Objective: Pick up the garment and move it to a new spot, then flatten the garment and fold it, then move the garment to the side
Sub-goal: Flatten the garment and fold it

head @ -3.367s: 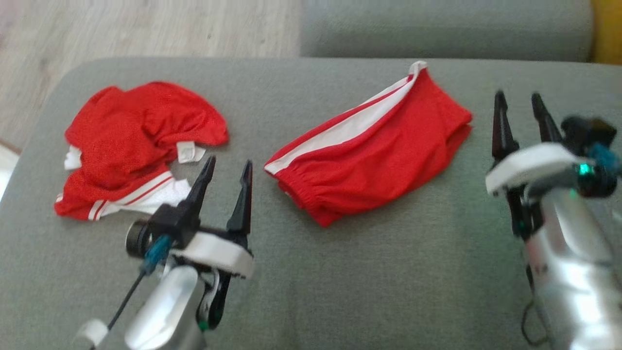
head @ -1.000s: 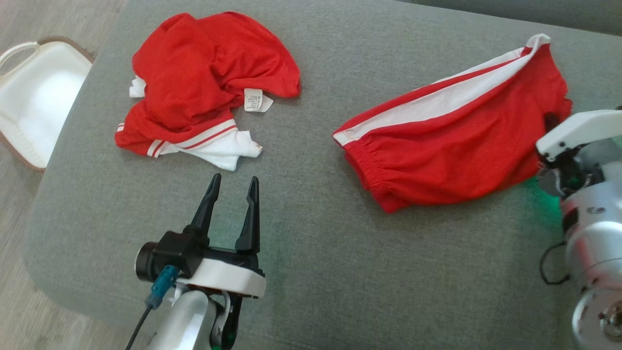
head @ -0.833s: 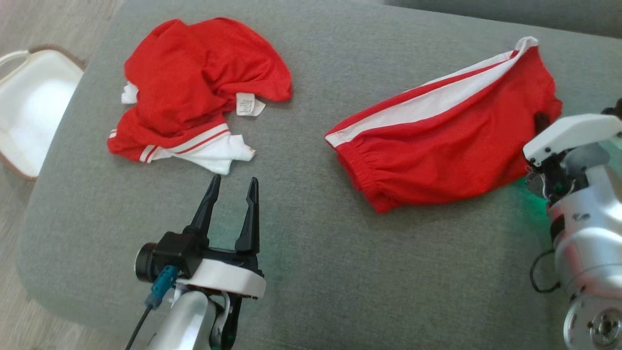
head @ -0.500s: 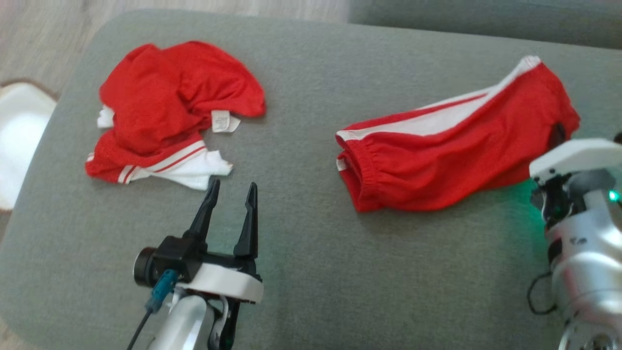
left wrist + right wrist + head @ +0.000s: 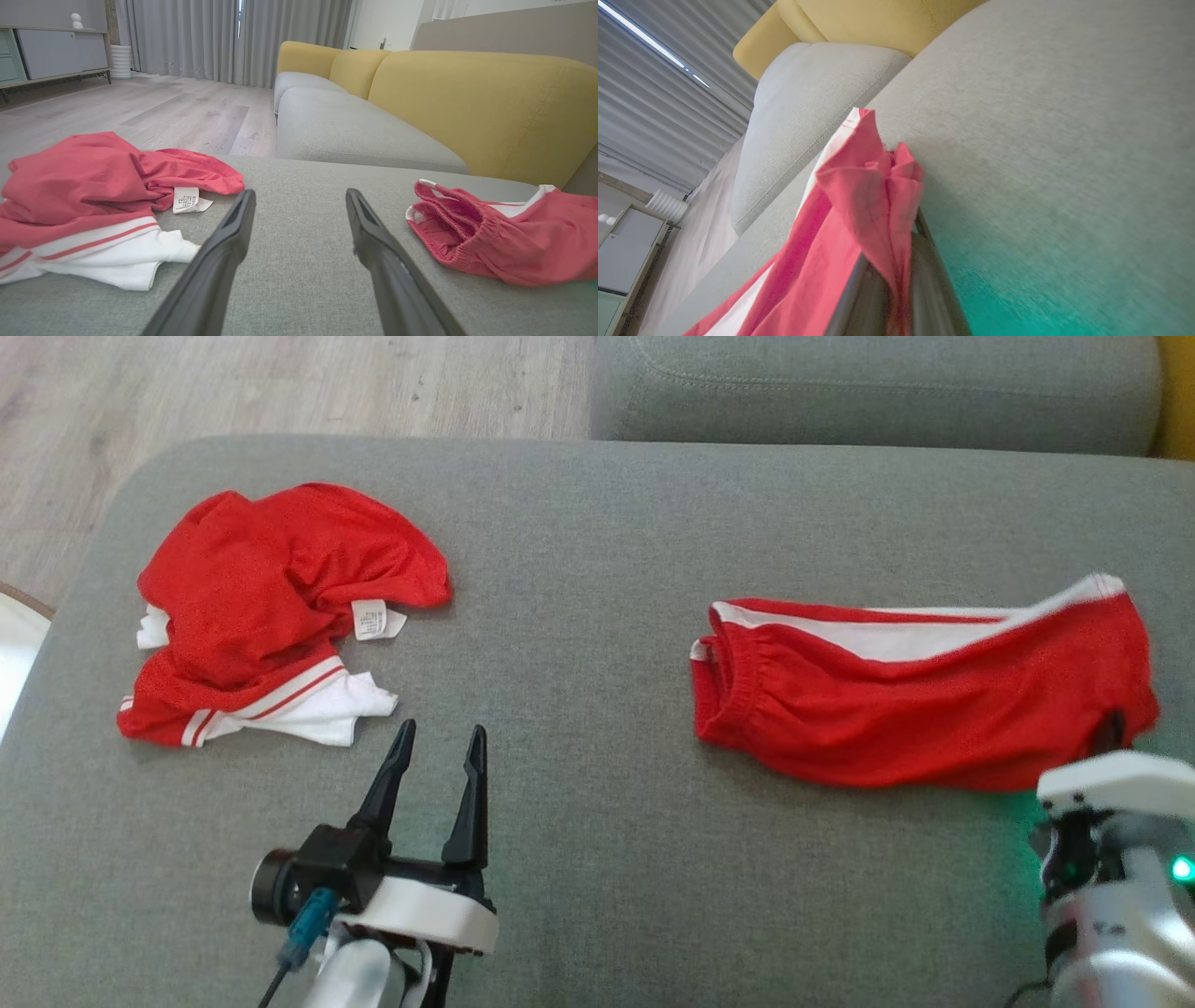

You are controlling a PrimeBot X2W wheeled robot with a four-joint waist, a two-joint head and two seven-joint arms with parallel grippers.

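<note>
The garment, red shorts (image 5: 915, 709) with a white side stripe, lies on the right of the grey cushion (image 5: 597, 523), waistband pointing left. My right gripper (image 5: 1109, 735) is shut on its lower right corner. In the right wrist view the pinched red cloth (image 5: 864, 196) bunches up above the shut fingers (image 5: 924, 280), lifted a little off the cushion. My left gripper (image 5: 441, 733) hovers open and empty over the front middle of the cushion. In the left wrist view the left gripper (image 5: 300, 196) has the shorts (image 5: 504, 242) to its right.
A crumpled red and white jersey (image 5: 271, 607) lies at the left of the cushion, just beyond my left fingertips, and the left wrist view shows the jersey (image 5: 84, 186) too. A grey sofa seat (image 5: 868, 392) runs behind, with a yellow backrest (image 5: 467, 93). Wood floor (image 5: 280, 383) lies far left.
The right gripper has shut on the shorts' right end and dragged it toward me, so the shorts now lie nearly level. The head camera has shifted. The left gripper stays open.
</note>
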